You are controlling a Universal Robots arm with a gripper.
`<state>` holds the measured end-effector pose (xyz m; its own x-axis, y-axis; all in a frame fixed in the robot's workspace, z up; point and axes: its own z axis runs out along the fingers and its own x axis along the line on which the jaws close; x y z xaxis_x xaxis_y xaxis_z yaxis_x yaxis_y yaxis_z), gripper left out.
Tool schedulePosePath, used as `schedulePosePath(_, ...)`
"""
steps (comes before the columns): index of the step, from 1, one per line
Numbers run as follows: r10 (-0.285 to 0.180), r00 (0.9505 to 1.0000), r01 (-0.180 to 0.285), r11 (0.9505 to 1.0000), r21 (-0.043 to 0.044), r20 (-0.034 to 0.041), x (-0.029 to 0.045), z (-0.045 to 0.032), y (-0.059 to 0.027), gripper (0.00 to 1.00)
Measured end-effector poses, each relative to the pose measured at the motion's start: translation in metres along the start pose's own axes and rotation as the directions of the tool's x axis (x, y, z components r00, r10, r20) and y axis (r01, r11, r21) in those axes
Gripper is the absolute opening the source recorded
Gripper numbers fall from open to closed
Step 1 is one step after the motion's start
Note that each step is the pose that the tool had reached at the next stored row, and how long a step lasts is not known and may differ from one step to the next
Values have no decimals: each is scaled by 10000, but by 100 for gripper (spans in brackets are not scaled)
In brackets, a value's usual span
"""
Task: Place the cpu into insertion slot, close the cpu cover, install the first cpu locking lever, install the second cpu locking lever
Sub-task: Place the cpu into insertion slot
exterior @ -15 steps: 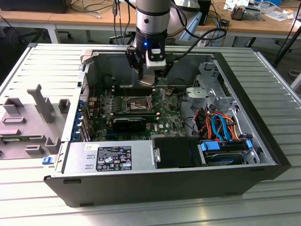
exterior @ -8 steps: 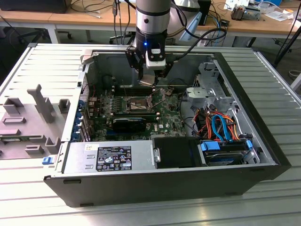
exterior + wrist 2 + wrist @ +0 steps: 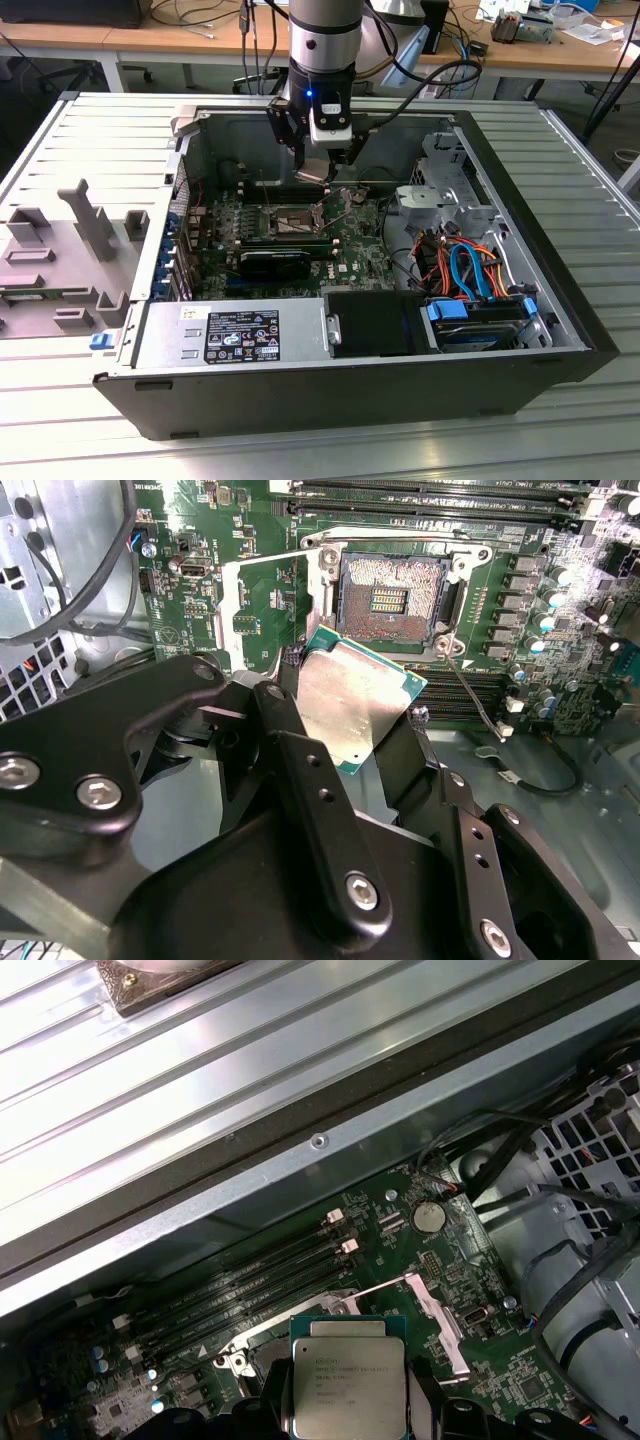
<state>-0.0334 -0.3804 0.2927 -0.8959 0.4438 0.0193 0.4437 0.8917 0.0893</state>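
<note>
Ribbed bench (image 3: 60, 140), open case (image 3: 520, 390). Pincer (image 3: 350, 720) clamps cpu (image 3: 348, 1385), at 1 o'clock from slot (image 3: 392, 598) in exterior view; cover (image 3: 229, 610) open. Risk: cpu seems skewed, could bend slot pins.

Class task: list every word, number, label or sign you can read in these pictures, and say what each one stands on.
The cpu, shut in the gripper: lines of print on its metal top, too blurred to read.
Black label on the silver box: white print and symbols, too small to read.
Motherboard: tiny white markings, unreadable.
</note>
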Motion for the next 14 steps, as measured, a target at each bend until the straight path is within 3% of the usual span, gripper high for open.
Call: schedulePosePath(14, 71, 10000, -71, 10000, -1, 7, 0, 2, 0, 55)
